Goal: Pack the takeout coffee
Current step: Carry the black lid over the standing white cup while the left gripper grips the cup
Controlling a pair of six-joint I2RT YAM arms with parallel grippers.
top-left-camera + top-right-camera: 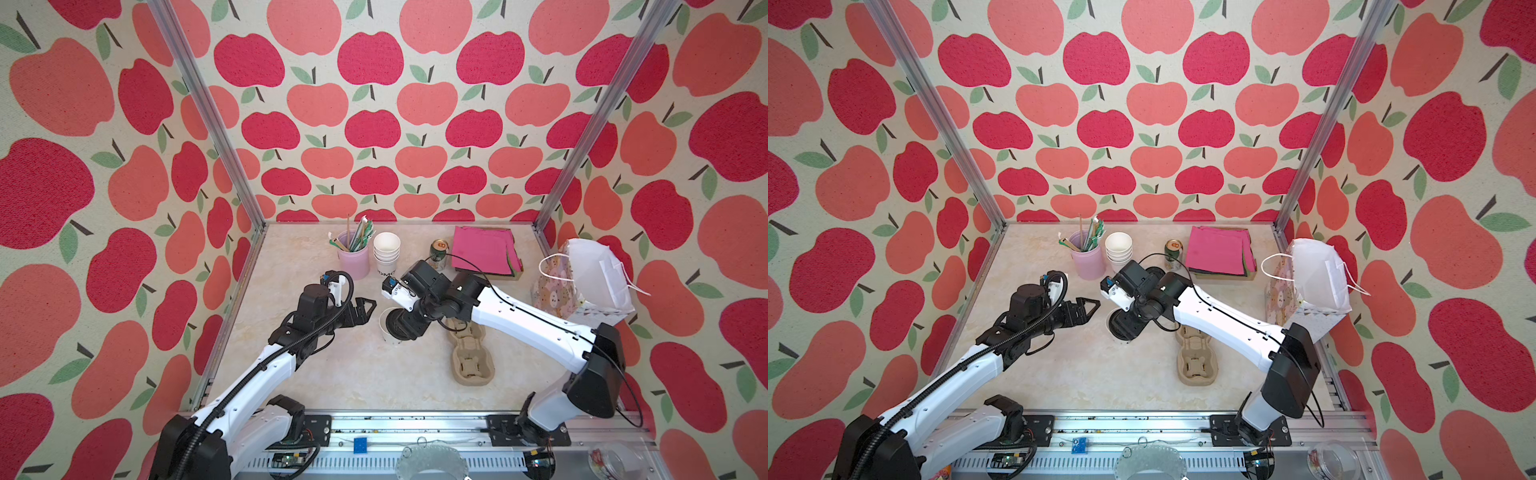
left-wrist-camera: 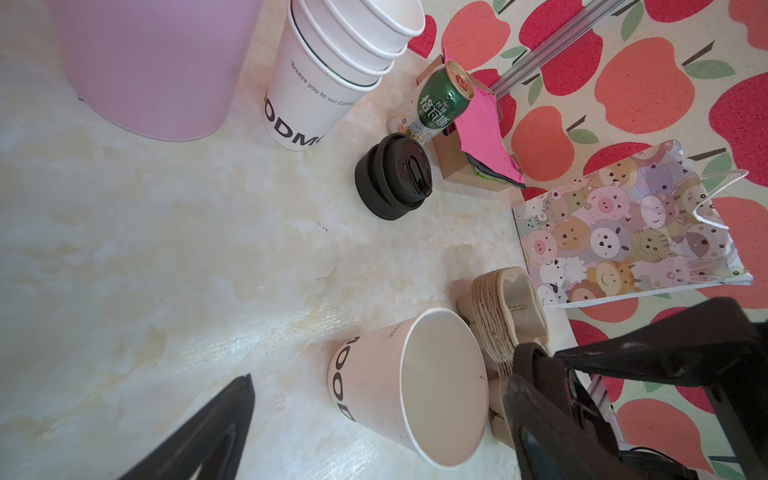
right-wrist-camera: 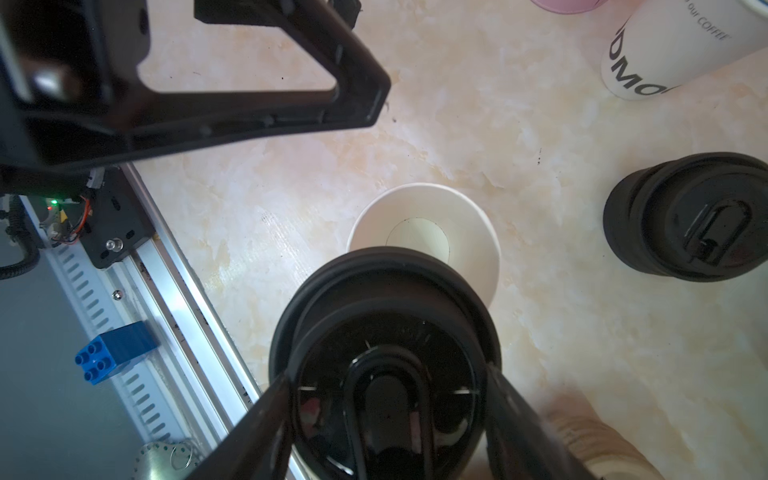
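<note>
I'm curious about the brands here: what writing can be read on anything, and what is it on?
"Breeze you to our COFFEE": small script on the stack of cups.
"ODMO": big black letters on that stack, ends cut off.
"格瓦斯": on the green can; its other print is too small to read.
"OOD": on the lone open cup, start hidden.

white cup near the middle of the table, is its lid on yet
Off: the white cup stands open, its empty bottom visible; the right tool holds the black lid over it.
</note>
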